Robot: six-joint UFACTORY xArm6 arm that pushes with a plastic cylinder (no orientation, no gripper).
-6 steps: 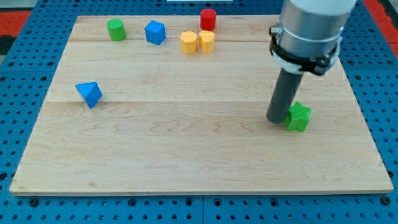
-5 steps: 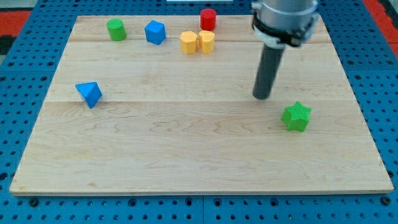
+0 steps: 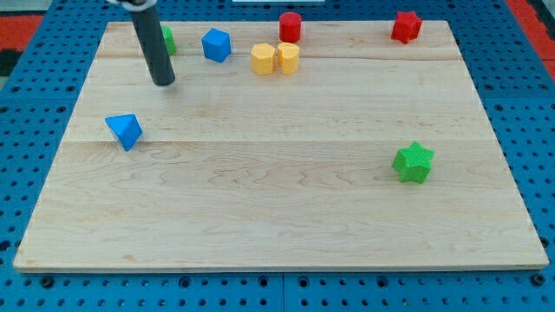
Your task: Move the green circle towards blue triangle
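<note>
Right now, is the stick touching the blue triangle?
No, my tip stands apart from the blue triangle, nearer the view's top, just below the green circle.

**Table and what lies on it**

Pale wooden table (image 3: 277, 208) on blue pegboard (image 3: 26, 130). Along the view's top: green circle (image 3: 168, 38), partly hidden behind the rod; blue cube (image 3: 216, 44); two yellow blocks (image 3: 276, 59) touching; red cylinder (image 3: 290, 26); red star (image 3: 405, 26) at the top right. Blue triangle (image 3: 125, 131) at left. Green star (image 3: 414, 162) at right, well apart. My tip (image 3: 163, 83) rests just below the green circle.
</note>
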